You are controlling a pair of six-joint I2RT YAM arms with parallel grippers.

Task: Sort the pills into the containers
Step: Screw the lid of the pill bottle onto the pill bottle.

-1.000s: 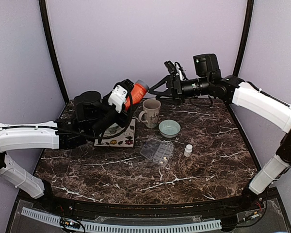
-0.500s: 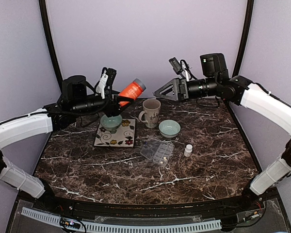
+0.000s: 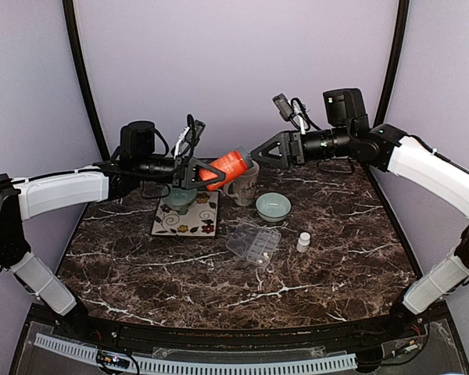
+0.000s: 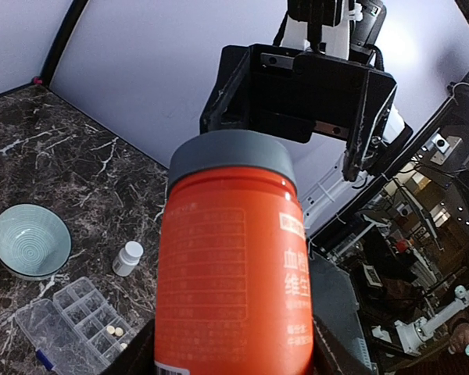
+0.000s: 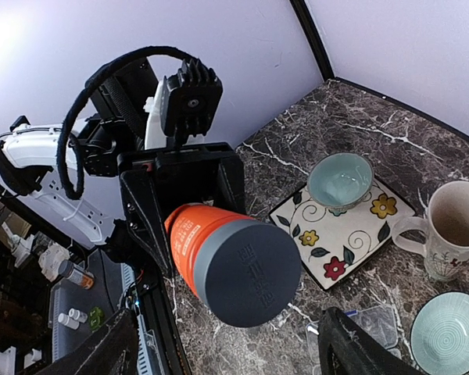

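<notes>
Overhead, a dark marble table (image 3: pixel 141 266) is being enclosed by lilac walls (image 3: pixel 219 62). Pale pills (image 3: pixel 259 254) are being held in compartments (image 4: pixel 90 312) of the clear pill box (image 3: pixel 246 238) mid-table. An orange bottle (image 3: pixel 230 166) is being gripped by the left fingers (image 3: pixel 202 173), while the right fingers (image 3: pixel 272 148) are being held open facing its grey cap (image 5: pixel 246 273), which is being shown face-on only from the right wrist.

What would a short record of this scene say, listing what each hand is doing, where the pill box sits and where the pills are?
left hand: gripping the orange bottle, held on its side in the air above the mug
grey cap: on the bottle, pointing at the right hand
right hand: open, empty, facing the cap
pill box: on the table, lid open
pills: a few in the box's compartments
</notes>
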